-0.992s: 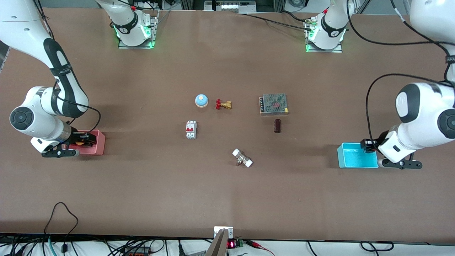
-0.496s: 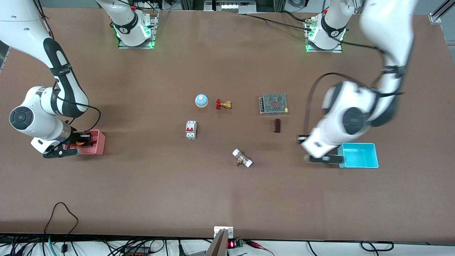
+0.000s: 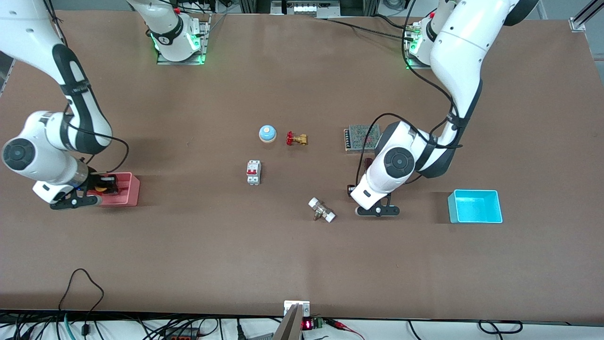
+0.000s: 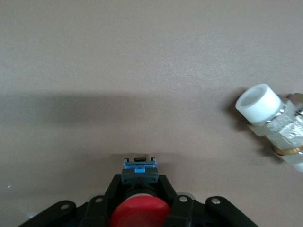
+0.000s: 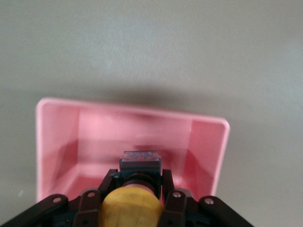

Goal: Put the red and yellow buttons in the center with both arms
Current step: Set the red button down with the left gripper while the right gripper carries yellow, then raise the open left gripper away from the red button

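Observation:
My left gripper (image 3: pixel 352 189) is shut on the red button (image 4: pixel 140 215), its black fingers (image 4: pixel 165 185) clamping the body below the red cap. It holds the button low over the bare brown tabletop (image 3: pixel 349 236), beside the white-ended fitting. My right gripper (image 3: pixel 106 185) is shut on the yellow button (image 3: pixel 99 189), which also shows in the right wrist view (image 5: pixel 132 208). It holds it just above the inside of the pink bin (image 3: pixel 128 194) at the right arm's end of the table.
A white-ended metal fitting (image 3: pixel 322 210) lies near the left gripper and shows in the left wrist view (image 4: pixel 272 113). A circuit breaker (image 3: pixel 253 172), blue dome (image 3: pixel 267 133), brass valve (image 3: pixel 296 139) and mesh-topped box (image 3: pixel 359 137) stand mid-table. A cyan bin (image 3: pixel 474 206) sits at the left arm's end.
My left arm has swung from the cyan bin to the table's middle with the red button. My right gripper has shifted slightly at the pink bin with the yellow button.

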`<action>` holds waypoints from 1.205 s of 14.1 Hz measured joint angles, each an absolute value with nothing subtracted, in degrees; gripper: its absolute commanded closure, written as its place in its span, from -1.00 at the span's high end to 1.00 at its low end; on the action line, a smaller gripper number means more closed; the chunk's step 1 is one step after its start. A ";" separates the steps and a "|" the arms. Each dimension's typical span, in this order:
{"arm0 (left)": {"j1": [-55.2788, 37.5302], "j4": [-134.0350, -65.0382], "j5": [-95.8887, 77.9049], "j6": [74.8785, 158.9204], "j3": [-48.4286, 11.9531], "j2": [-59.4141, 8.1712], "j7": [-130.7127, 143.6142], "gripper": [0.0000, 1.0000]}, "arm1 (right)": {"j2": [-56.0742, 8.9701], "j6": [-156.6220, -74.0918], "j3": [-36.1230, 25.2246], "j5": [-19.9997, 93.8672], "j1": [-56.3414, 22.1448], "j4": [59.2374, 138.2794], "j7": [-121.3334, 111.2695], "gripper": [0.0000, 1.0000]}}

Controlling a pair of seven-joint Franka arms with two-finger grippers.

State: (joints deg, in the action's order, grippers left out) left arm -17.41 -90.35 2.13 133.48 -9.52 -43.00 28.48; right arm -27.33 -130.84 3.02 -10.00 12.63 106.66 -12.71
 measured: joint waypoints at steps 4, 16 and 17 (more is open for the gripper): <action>-17.40 -90.17 2.13 134.18 -9.11 -43.40 28.52 1.00 | -17.94 -114.03 7.32 -9.03 12.47 105.60 -8.00 -1.00; -13.89 -85.68 8.18 106.71 -7.60 -25.38 24.20 1.00 | -26.15 -126.02 18.20 -7.02 4.87 108.37 17.71 -1.00; -12.97 -84.22 9.16 102.89 -7.52 -23.65 19.83 1.00 | -27.09 -127.39 18.20 -7.30 4.01 108.38 18.73 -1.00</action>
